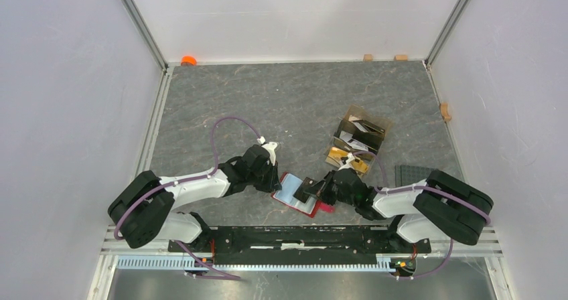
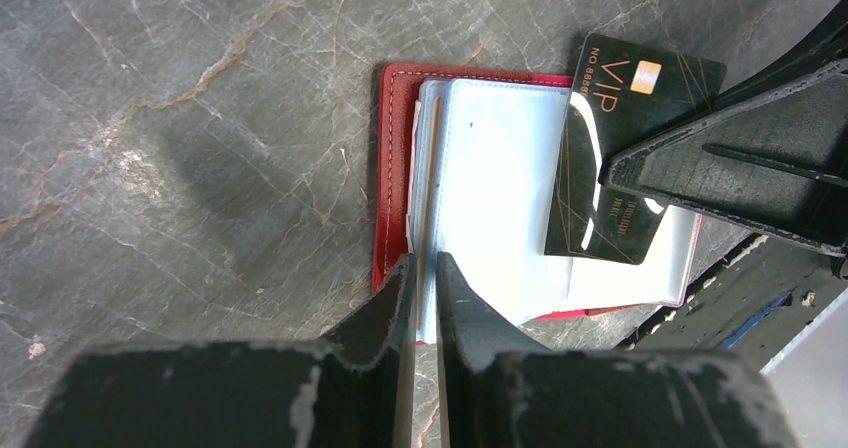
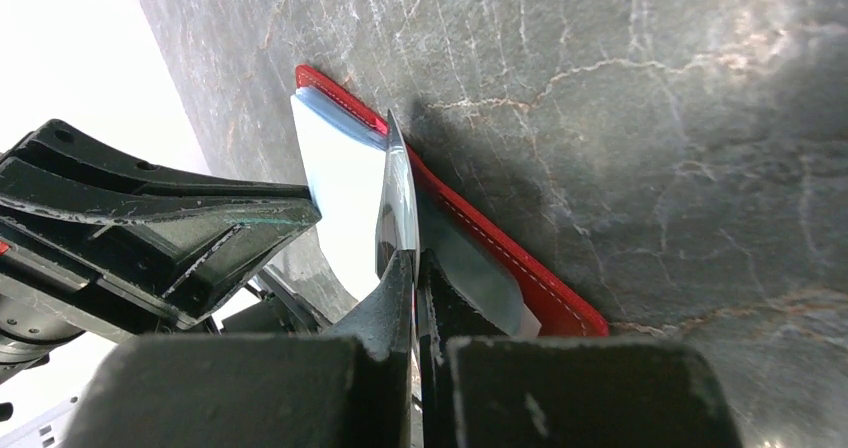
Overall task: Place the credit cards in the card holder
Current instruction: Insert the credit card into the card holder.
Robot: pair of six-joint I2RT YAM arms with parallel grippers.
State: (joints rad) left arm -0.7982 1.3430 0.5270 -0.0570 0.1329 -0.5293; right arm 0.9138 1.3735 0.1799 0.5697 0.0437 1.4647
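Item list, table (image 1: 268, 99) of grey stone pattern:

- Card holder (image 2: 392, 168): red cover, clear sleeves, lying open flat at lower centre of the top view, between both arms
- Left gripper (image 2: 425, 263): jaws nearly together, pinching a clear sleeve at the holder's near edge
- Right gripper (image 3: 413, 258): clamped on the dark card (image 2: 625, 118), gold "VIP" lettering; the card lies over the sleeves at upper right of the left wrist view
- Orange card (image 1: 346, 158): right of centre, touching a brown box (image 1: 362, 134)
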